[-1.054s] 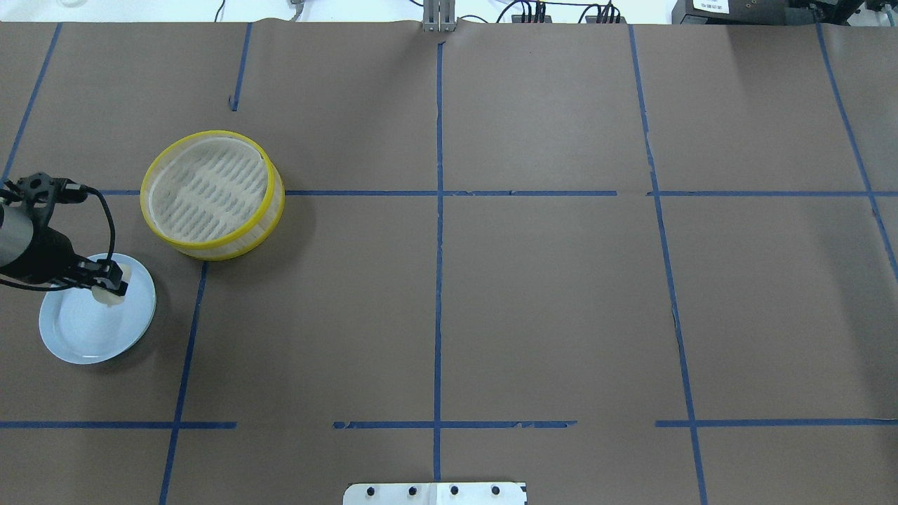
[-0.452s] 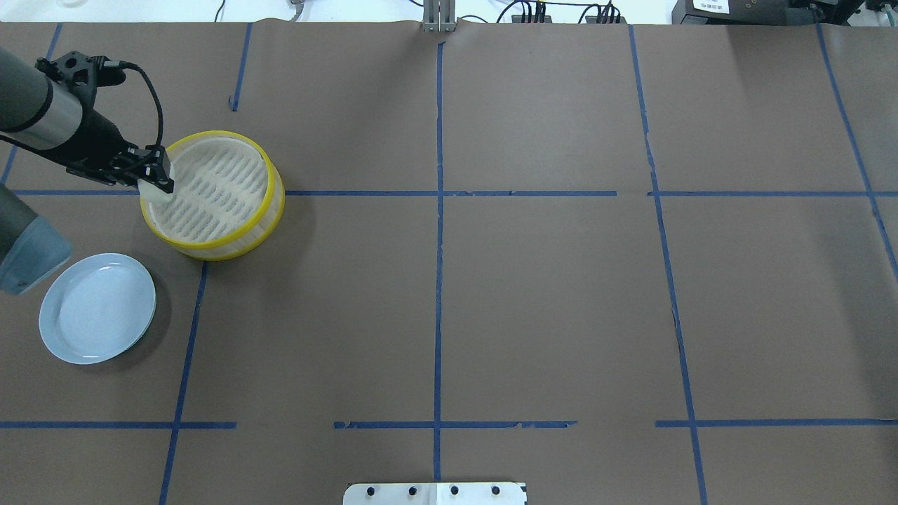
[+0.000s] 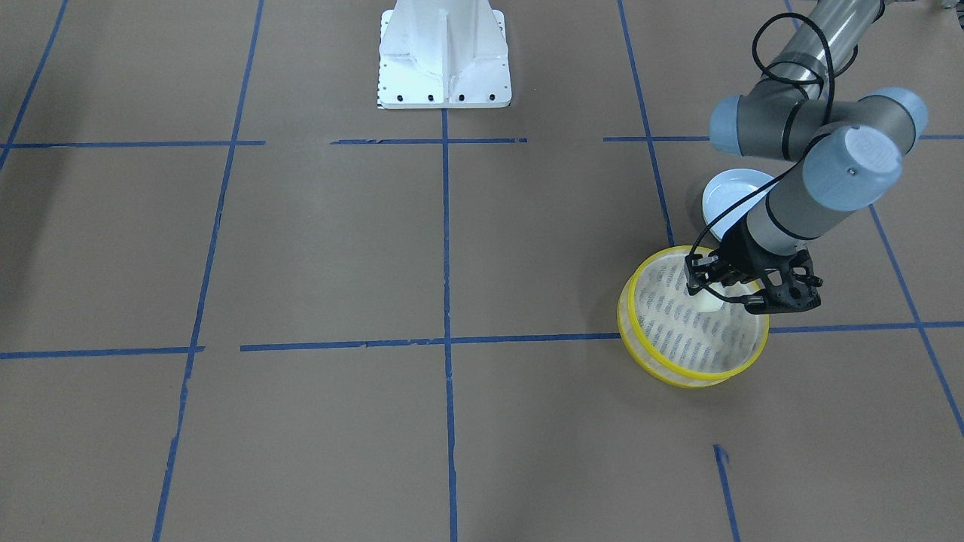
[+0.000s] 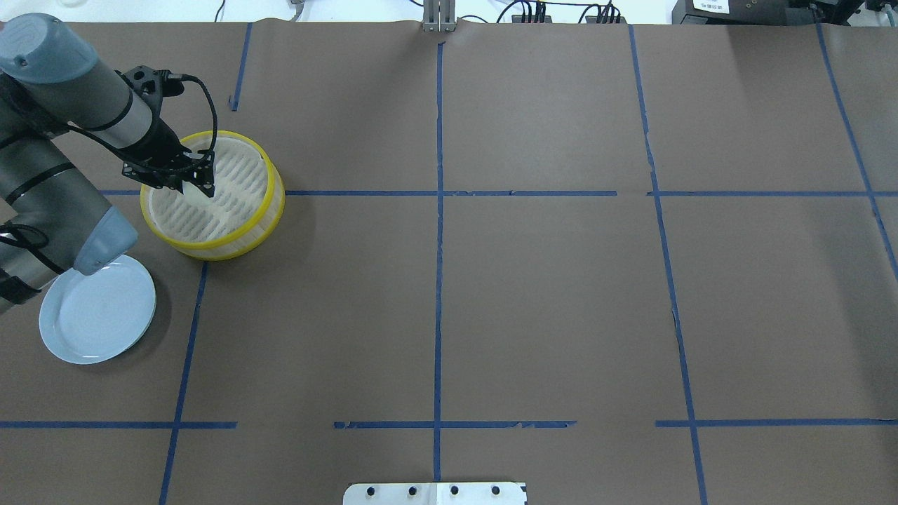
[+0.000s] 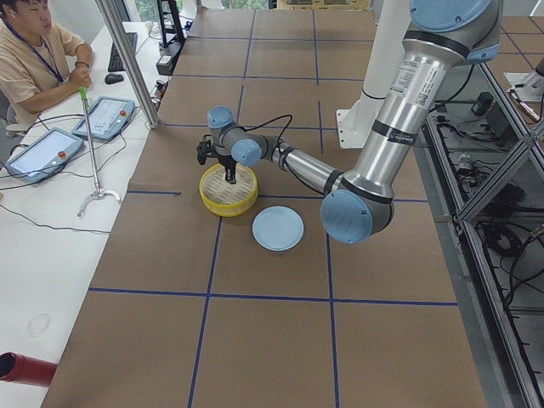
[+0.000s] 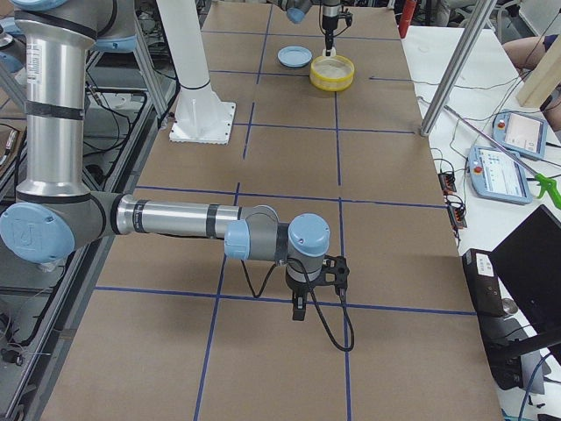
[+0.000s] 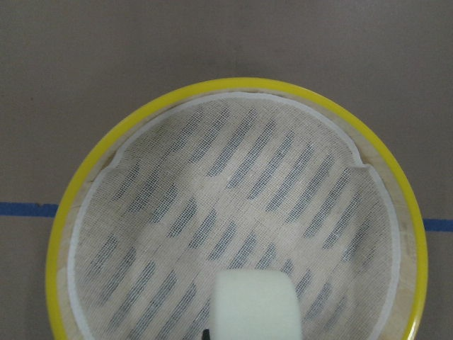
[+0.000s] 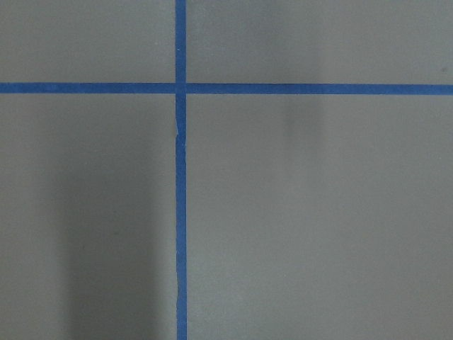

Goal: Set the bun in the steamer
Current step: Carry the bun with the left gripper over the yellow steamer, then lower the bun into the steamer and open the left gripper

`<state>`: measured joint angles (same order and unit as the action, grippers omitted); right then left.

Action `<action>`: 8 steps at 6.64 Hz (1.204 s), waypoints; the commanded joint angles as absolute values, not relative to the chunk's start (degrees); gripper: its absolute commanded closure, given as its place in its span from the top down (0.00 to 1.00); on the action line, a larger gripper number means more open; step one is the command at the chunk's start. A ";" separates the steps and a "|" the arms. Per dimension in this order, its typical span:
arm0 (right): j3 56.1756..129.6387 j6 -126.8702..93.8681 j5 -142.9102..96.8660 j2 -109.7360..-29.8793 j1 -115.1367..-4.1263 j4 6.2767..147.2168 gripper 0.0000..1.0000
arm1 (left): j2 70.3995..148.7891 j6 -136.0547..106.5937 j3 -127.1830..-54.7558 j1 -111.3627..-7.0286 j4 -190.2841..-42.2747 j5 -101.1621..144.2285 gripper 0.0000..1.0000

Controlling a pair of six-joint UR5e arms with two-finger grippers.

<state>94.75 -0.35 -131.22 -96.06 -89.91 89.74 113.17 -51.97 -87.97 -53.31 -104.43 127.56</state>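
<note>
The steamer, a round basket with yellow rims and a slotted bottom, stands on the left part of the table; it also shows in the front view and the left wrist view. My left gripper is shut on the cream-white bun and holds it inside the rim, over the basket's left half and just above the bottom. The bun shows in the front view and low in the left wrist view. My right gripper shows only in the exterior right view, low over bare table; I cannot tell whether it is open or shut.
An empty pale blue plate lies near the steamer, closer to the robot and further left. The robot's white base stands at the table's near middle edge. An operator sits at the side desk with tablets.
My left gripper has lifted the bun off the blue plate, carried it forward to the steamer's left rim, and now holds it inside the basket.
</note>
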 commanded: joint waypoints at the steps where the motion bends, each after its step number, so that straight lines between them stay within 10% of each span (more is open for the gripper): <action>1: 94.75 -0.35 -131.22 -96.06 -89.91 89.74 1.00 | 113.47 -52.73 -84.56 -51.43 -107.04 127.53 0.40; 6: 94.75 -0.35 -131.22 -96.06 -89.91 89.74 1.00 | 113.47 -52.47 -83.94 -50.98 -107.32 127.53 0.51; 8: 94.75 -0.35 -131.22 -96.06 -89.91 89.74 1.00 | 113.38 -52.03 -84.28 -51.06 -107.32 127.53 0.81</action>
<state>94.75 -0.35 -131.22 -96.06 -89.91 89.74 113.41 -52.30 -84.05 -51.00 -107.36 127.53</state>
